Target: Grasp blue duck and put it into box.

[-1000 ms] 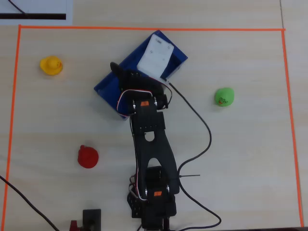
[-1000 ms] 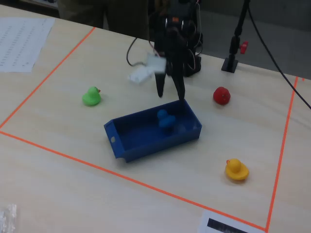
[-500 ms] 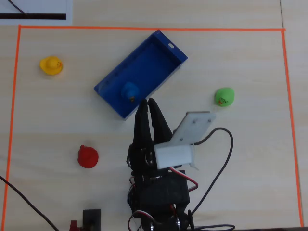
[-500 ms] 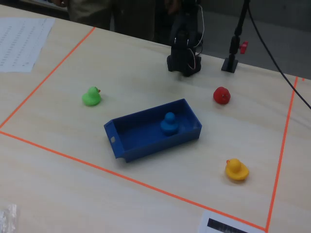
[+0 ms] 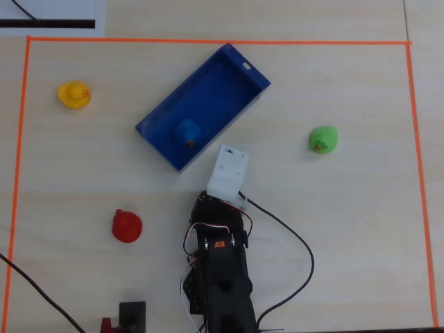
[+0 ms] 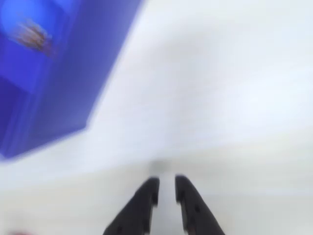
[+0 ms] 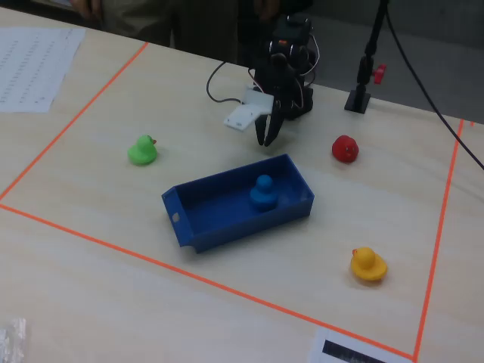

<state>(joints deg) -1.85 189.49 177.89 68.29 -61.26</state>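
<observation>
The blue duck (image 5: pixel 187 130) sits upright inside the box (image 5: pixel 244 68), near its end closest to the arm; it also shows in the fixed view (image 7: pixel 262 191) and as a blur at the wrist view's top left (image 6: pixel 24 22). The box is a dark-blue open tray lying at an angle (image 7: pixel 227 227); its corner fills the wrist view's left side (image 6: pixel 58 98). My gripper (image 6: pixel 167 182) hangs above bare table just outside the box's near wall (image 7: pixel 266 141). Its jaws are a narrow gap apart and hold nothing. In the overhead view a white wrist mount (image 5: pixel 229 170) hides the fingers.
A red duck (image 5: pixel 127 226) lies left of the arm, a green duck (image 5: pixel 322 139) right of the box and a yellow duck (image 5: pixel 73 94) at the far left. Orange tape (image 5: pixel 208 41) frames the work area. Black cables (image 5: pixel 298 250) trail beside the arm's base.
</observation>
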